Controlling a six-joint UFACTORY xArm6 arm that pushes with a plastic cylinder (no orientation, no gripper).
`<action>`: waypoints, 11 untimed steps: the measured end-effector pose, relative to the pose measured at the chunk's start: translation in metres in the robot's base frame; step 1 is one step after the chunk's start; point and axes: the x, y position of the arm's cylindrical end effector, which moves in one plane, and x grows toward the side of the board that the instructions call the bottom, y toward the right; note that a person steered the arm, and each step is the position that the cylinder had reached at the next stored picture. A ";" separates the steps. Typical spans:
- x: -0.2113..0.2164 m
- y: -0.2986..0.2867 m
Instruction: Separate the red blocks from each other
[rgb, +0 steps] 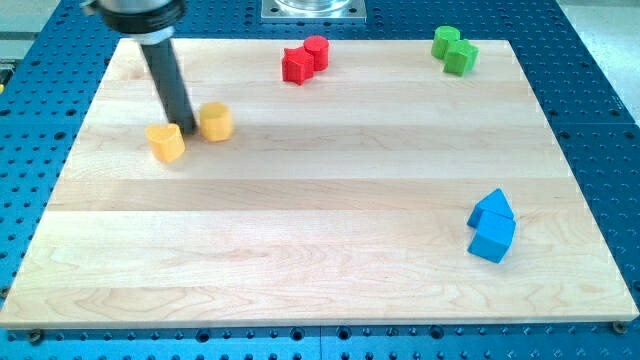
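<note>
Two red blocks touch each other near the view's top centre: a star-like red block (296, 66) and a red cylinder (316, 51) just to its upper right. My tip (188, 130) is far to their left, down between two yellow blocks: a yellow block (167, 142) at its lower left and a yellow hexagonal block (215, 121) at its right. The rod rises up and to the left out of the view's top.
Two green blocks (454, 48) touch at the view's top right. Two blue blocks (492, 227) touch at the right, lower down. The wooden board (320, 250) lies on a blue perforated table (600, 120).
</note>
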 end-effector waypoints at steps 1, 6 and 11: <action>-0.079 0.008; -0.102 0.199; -0.089 0.135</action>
